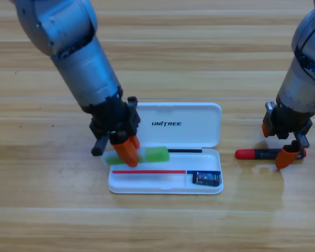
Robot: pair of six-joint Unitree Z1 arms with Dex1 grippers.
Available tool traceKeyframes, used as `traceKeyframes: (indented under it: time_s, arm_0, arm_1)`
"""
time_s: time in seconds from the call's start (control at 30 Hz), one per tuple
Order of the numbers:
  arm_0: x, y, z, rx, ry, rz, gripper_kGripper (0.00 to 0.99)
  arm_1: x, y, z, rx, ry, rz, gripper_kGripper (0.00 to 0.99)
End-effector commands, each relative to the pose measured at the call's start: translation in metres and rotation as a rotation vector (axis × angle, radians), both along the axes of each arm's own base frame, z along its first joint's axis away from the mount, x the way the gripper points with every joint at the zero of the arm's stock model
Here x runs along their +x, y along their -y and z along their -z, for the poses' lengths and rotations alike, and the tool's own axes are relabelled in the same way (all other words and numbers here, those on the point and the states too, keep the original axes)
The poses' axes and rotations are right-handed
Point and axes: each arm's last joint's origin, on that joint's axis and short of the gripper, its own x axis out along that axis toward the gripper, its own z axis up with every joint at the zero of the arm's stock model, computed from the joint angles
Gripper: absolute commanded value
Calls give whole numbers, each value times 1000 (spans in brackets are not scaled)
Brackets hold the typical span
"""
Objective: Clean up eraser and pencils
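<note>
The green pencil (pixel 156 154) is held slanted in the air above the left end of the open white case's tray (pixel 147 182), its left tip sticking out past the tray's edge. My left gripper (pixel 128 148) points down on its middle and is shut on the green pencil. On the table right of the case lies the red-and-black pencil (pixel 257 154). My right gripper (pixel 275 144) is over the black end, open, with one jaw behind the pencil and one in front. The dark blue eraser (pixel 206 178) rests in the tray's small right compartment.
The case's lid (pixel 199 131), printed UNITREE, lies flat behind the tray. Bare wooden table surrounds the case on all sides. The left arm slants down from the upper left and the right arm comes in from the upper right edge.
</note>
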Motion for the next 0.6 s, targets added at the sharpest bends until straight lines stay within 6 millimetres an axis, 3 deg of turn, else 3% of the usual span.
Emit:
traceKeyframes:
  time_s: [0.03,0.2,0.37,0.6]
  arm_0:
    - [-9,28,22,40,-23,50,0]
    - [-12,38,28,52,-32,58,0]
    - [-14,44,33,62,-39,60,0]
    - [-13,45,37,81,-39,51,0]
  arm_1:
    - [9,10,26,-50,-57,10,655]
    - [4,12,30,-51,-105,-34,376]
    - [4,11,35,-59,-117,-50,0]
    - [1,12,22,-37,-96,-30,0]
